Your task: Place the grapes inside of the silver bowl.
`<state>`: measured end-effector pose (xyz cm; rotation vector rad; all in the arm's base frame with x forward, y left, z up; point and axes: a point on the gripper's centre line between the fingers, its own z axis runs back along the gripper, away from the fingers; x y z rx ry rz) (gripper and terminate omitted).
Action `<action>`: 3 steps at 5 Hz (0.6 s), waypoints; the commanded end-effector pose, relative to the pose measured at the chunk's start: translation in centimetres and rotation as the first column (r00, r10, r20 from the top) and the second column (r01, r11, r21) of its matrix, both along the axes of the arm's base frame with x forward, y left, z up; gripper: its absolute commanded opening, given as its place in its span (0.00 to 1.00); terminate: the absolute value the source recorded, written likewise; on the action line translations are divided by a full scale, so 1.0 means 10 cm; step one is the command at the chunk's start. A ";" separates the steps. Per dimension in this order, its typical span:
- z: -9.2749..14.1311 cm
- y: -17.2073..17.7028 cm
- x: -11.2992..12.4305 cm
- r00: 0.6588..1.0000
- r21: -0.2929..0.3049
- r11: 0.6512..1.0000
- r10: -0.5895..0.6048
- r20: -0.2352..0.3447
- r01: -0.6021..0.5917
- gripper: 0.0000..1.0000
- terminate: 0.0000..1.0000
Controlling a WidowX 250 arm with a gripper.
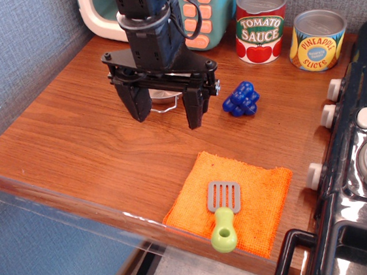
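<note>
Tool (166,112) spread and empty above the largely hidden silver bowl (163,97), with the grapes (242,99) lying on the worktop (70,123) near its 3 o'clock; risk judged: an off-centre grip could squirt the glossy, bumpy cluster away.

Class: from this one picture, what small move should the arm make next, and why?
Probably shift the gripper sideways toward the tomato sauce can's side until above the grapes. Its jaws are open and empty, hanging over the mostly hidden silver bowl, while the grapes lie apart on the table.
</note>
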<state>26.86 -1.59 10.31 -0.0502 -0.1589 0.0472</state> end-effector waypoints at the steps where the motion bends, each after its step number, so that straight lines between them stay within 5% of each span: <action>1: 0.00 0.00 0.00 1.000 0.000 1.000 0.000 0.000 0.000 1.00 0.00; 3: -0.05 0.02 0.51 0.999 0.003 1.000 0.007 0.033 -0.007 1.00 0.00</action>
